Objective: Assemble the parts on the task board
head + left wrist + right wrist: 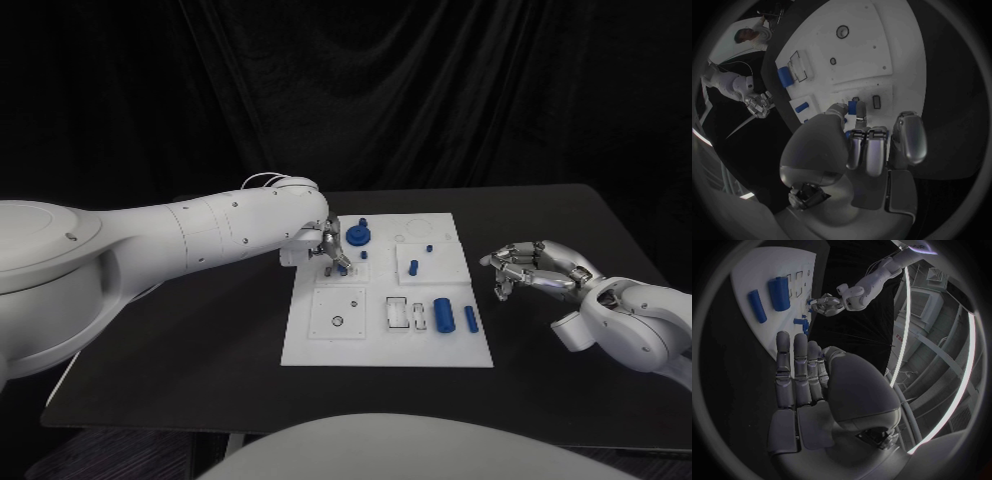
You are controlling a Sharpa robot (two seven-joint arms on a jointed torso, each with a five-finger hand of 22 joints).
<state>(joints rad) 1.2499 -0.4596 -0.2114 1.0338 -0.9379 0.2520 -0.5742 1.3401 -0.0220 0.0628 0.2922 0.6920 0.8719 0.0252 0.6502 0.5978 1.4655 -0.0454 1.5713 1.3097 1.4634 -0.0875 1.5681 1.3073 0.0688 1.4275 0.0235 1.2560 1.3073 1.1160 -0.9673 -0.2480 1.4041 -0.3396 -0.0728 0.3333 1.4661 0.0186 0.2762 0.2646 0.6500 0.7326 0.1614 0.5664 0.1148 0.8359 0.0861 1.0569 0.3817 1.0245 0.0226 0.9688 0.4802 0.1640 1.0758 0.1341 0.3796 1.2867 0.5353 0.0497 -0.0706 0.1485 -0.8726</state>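
Observation:
The white task board point(378, 340) lies in the middle of the black table. My left hand point(326, 243) hovers over its far left corner and pinches a small blue part point(852, 107) between thumb and fingertips, just above the board point(861, 45). A round blue part with a knob point(359, 236) stands beside that hand. A thick blue cylinder point(446, 314) and a thin one point(472, 319) lie at the board's near right. Off the board's right edge, my right hand point(531, 266) hangs with loosely bent fingers and holds nothing; its palm point(811, 375) faces the board point(767, 275).
Small blue pegs point(413, 267) stand in the board's right middle section. Rectangular slots point(397, 312) and a small round hole point(336, 321) mark the near half. Bare black table point(188, 340) spreads on both sides, with a dark curtain behind.

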